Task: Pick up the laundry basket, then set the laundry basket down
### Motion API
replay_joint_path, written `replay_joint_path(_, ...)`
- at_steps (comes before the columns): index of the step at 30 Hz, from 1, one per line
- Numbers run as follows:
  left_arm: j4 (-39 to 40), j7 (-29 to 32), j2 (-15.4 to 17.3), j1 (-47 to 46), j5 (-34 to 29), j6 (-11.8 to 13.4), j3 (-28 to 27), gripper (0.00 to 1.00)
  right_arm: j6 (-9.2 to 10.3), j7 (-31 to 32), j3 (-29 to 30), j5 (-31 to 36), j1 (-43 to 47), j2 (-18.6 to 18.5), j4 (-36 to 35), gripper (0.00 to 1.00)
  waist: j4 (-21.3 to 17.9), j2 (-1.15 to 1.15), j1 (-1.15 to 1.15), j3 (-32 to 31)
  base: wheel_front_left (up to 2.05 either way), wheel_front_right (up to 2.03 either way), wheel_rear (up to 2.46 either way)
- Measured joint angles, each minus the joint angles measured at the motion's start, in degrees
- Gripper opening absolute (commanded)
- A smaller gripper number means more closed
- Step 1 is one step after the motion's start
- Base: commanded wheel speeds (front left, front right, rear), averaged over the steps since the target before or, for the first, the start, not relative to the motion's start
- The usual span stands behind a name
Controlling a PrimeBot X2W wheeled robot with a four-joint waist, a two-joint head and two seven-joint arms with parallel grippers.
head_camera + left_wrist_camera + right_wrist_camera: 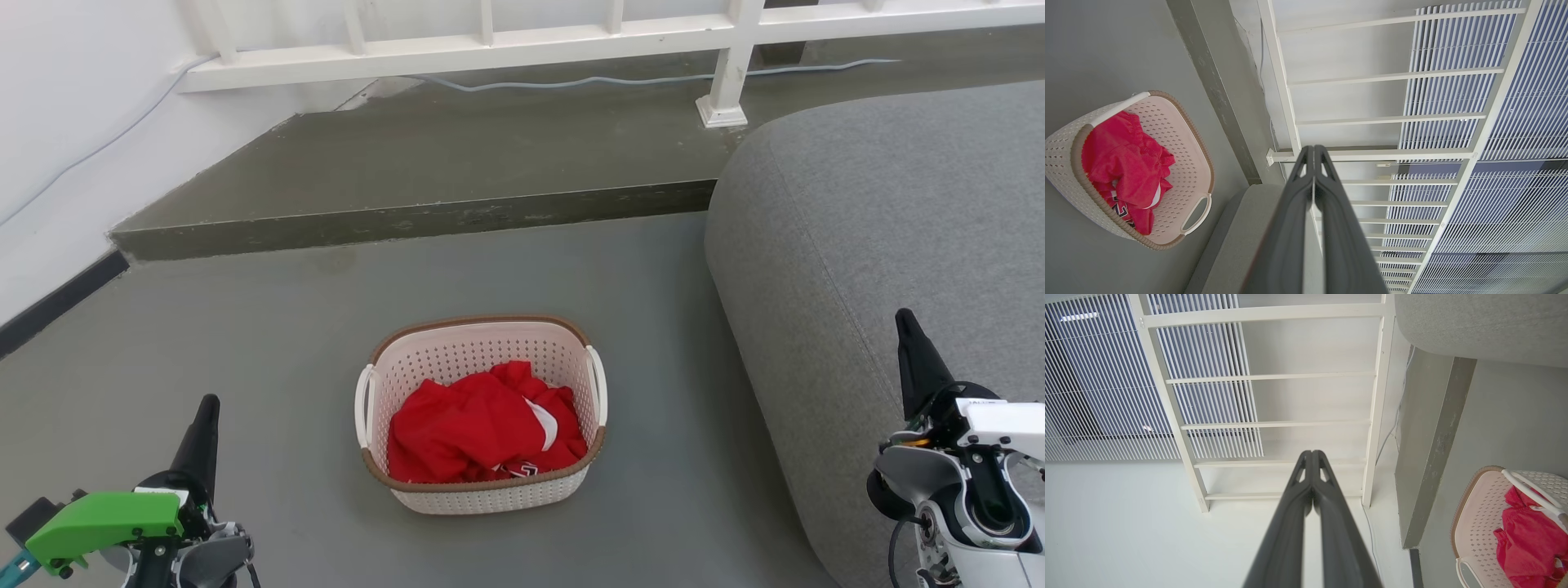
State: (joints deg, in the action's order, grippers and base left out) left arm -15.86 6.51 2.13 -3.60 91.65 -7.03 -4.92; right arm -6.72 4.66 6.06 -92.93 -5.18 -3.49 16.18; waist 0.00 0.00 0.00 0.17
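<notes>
basket (478, 349) sits on the floor (245, 327), red clothes (473, 425) inside — left pincer (207, 402) and right pincer (905, 325) both closed and empty, well apart from it on either side.

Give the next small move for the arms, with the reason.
Probably open both grippers and lower them toward the side handles. The laundry basket stands on the floor, untouched, between the left gripper and the right gripper, which are both shut and well clear of it.
</notes>
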Motion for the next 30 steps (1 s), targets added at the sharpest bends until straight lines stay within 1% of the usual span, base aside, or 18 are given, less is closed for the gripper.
replay_joint_path(30, 0.0, 0.0, 0.0, 0.0, 0.0, 0.0, 0.0, 0.0, 0.0, 0.4, 0.1, 0.0, 0.0, 0.0, 0.0, 0.0, 0.0, 0.0, 0.0, 0.0, 0.0, 0.0, 0.0)
